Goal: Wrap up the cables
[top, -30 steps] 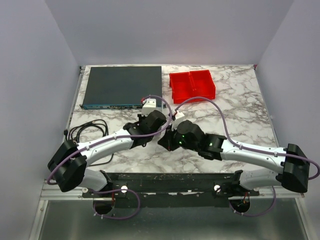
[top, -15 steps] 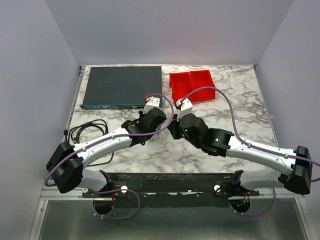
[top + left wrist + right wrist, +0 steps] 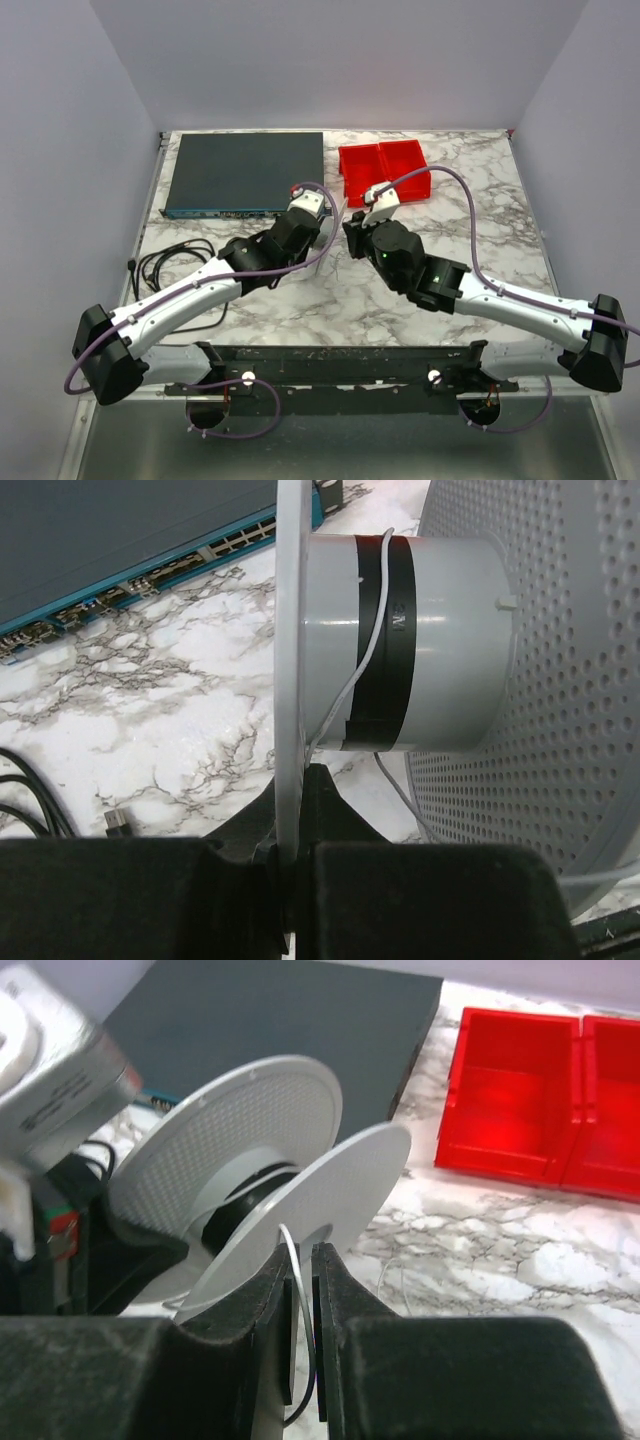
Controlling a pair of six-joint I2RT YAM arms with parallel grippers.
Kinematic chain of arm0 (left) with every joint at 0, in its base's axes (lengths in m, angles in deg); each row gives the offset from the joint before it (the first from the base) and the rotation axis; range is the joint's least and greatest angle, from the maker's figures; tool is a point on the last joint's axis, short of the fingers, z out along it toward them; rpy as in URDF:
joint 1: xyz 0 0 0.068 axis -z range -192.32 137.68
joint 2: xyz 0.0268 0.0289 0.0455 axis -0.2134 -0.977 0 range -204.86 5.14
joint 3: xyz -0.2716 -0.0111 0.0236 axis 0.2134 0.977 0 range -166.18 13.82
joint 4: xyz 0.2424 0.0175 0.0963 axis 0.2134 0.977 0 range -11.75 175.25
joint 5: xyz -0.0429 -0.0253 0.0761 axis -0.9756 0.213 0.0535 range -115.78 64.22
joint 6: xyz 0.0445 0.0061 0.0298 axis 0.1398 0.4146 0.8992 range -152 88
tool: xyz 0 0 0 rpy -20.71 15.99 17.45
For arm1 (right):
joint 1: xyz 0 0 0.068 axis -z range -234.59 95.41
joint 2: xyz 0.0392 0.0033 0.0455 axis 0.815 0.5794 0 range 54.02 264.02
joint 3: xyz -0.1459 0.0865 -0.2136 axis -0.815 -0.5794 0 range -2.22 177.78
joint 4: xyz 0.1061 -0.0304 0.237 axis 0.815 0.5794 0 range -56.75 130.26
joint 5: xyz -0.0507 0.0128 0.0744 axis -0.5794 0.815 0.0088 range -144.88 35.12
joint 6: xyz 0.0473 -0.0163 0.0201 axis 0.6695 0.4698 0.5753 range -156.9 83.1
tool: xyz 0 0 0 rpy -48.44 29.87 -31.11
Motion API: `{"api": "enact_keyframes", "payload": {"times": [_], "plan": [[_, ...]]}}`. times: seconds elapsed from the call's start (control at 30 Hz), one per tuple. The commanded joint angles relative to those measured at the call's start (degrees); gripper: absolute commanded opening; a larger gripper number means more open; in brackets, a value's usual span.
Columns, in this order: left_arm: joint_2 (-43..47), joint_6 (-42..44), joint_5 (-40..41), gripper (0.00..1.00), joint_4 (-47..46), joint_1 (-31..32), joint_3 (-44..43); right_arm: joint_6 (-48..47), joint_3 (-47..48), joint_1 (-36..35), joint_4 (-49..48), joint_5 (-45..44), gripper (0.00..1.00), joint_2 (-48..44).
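Grey plastic spool [image 3: 440,640] w/ perforated flanges & black tape band round its hub, axis roughly level, btwn the two arms over white-marble table [image 3: 500,200]; resting or lifted, can't tell. Clamped by its thin flange edge in L gripper [image 3: 293,825], jaws closed tight on the plastic, at spool's left side. Thin pale-white cable [image 3: 378,600] draped over spool hub across the tape band, then down along the flange toward that gripper; another strand below hub, trailing off by the far flange. R gripper [image 3: 301,1260] just right of spool, close by the near flange rim; jaws all but shut, loop of same cable pinched in the slit btwn them. Flat dark-grey network switch [image 3: 245,170] w/ blue port strip behind & left of spool. Two red plastic bins [image 3: 385,170] side by side behind & right of spool. Coil of thick black cords [image 3: 175,262] left of spool, nearer the arm bases; small plug end [image 3: 115,820] flat on the marble
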Motion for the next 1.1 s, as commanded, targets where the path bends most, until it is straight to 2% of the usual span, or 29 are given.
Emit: {"api": "enact_keyframes", "payload": {"times": [0.0,0.3,0.53,0.8,1.07], "plan": [[2.86,2.79,-4.04,0.00,1.28,-0.01,-2.81,-2.71,0.62,2.08,-5.28,-2.28,0.18,0.92],[5.64,4.90,-7.45,0.00,3.64,-0.01,-3.34,-3.09,1.74,6.91,-5.69,1.30,0.23,2.36],[8.13,7.59,-10.10,0.00,5.92,-0.05,-4.64,-2.74,3.86,13.14,-4.42,11.54,0.26,5.88],[10.45,6.93,-11.15,0.00,7.32,-0.49,-7.45,-1.62,3.88,17.78,-4.86,19.98,0.30,10.03],[11.07,3.72,-10.01,0.00,10.69,-2.38,-13.88,1.51,-0.18,20.99,-9.25,28.12,0.50,9.78]]}}
